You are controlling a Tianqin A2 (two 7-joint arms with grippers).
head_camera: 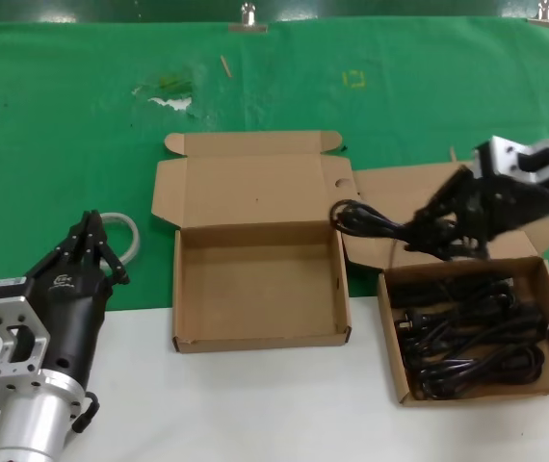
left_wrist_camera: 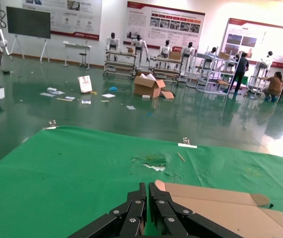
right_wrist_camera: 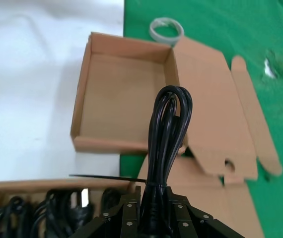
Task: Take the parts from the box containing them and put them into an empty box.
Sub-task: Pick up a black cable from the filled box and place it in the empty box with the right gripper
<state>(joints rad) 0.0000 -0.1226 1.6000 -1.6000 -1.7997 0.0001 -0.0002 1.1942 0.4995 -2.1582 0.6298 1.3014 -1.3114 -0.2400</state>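
Note:
My right gripper (head_camera: 431, 227) is shut on a black power cord bundle (head_camera: 361, 219) and holds it in the air over the right box's open lid (head_camera: 400, 188). The cord's looped end reaches toward the empty box (head_camera: 183, 289) in the middle, whose lid has a half-round notch (head_camera: 338, 183). The box with several more cords (head_camera: 467, 342) stands at the right (head_camera: 390, 332). In the right wrist view my gripper (right_wrist_camera: 157, 198) clamps the cord (right_wrist_camera: 166, 124), with the empty box (right_wrist_camera: 82, 99) beyond. My left gripper (head_camera: 94, 226) is shut and empty at the left, also in its wrist view (left_wrist_camera: 149, 187).
A white ring (head_camera: 132, 234) lies on the green cloth (head_camera: 63, 144) just behind my left gripper. The cloth has a torn patch (head_camera: 170, 96) at the back. The white table front (head_camera: 255, 404) runs below the boxes.

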